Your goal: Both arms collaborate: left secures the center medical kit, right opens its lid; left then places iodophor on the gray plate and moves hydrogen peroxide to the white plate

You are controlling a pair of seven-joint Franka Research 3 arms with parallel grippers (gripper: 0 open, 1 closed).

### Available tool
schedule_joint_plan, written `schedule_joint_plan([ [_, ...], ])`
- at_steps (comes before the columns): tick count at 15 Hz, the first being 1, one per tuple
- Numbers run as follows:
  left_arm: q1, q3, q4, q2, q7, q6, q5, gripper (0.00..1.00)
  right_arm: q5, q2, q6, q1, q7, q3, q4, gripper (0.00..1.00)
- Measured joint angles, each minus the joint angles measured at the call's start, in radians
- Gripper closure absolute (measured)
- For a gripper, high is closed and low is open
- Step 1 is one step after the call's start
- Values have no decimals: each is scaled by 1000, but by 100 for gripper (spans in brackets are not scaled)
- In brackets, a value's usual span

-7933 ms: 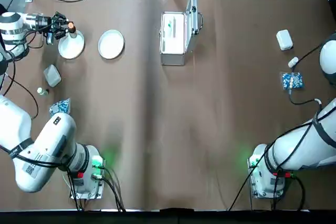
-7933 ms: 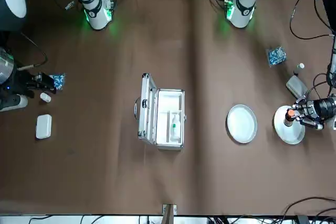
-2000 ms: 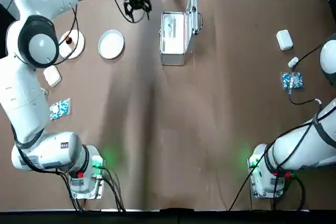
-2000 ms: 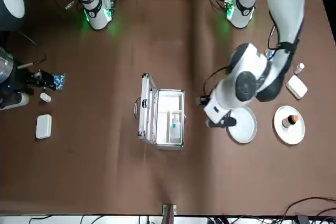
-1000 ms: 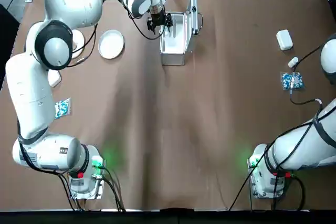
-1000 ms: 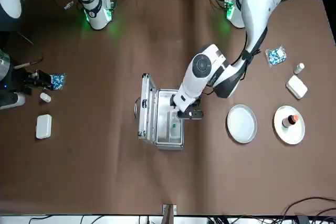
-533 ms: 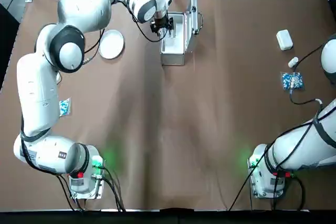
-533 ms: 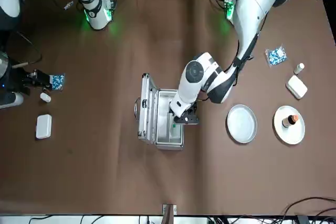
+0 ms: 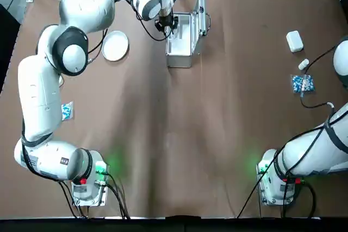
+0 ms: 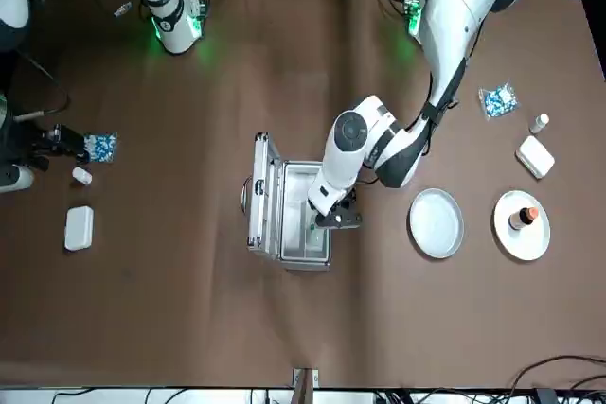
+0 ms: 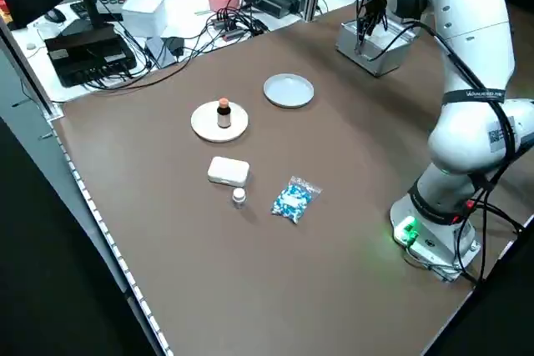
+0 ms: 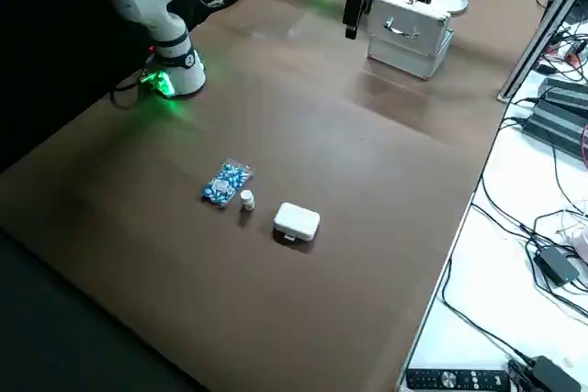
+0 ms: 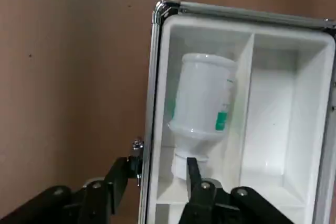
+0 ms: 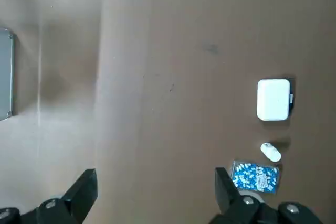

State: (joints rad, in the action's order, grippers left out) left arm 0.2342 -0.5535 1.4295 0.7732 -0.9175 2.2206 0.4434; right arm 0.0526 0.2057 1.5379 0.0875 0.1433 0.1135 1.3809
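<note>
- The medical kit (image 9: 179,39) sits mid-tabletop, its lid (image 9: 200,12) standing upright.
- The left claw (image 13: 152,174) hangs released over the kit's edge, one finger beside the cap of a white bottle (image 13: 202,100) lying inside.
- The right claw (image 14: 152,190) hangs released, well apart from the kit.

Two white boxes (image 9: 294,41), blue-white packets (image 9: 302,83), perhaps capsules, small vials (image 9: 303,64)

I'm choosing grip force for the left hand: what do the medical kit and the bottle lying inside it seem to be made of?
The medical kit looks like a hard case: bright metallic edging, probably aluminium, around a smooth white, likely plastic, liner. The bottle looks like matte white plastic with a green-printed label. The left hand straddles the kit's wall.
</note>
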Motion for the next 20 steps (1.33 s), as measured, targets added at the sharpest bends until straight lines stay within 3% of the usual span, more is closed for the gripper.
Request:
schedule_joint_plan([
  [7, -5, -1, -46, -15, -2, -84, 2, 46, 0, -1, 26, -1, 0, 1, -1, 1],
  [20, 47, -1, -59, 16, -28, -51, 2, 46, 0, -4, 38, -15, 0, 1, -3, 1],
])
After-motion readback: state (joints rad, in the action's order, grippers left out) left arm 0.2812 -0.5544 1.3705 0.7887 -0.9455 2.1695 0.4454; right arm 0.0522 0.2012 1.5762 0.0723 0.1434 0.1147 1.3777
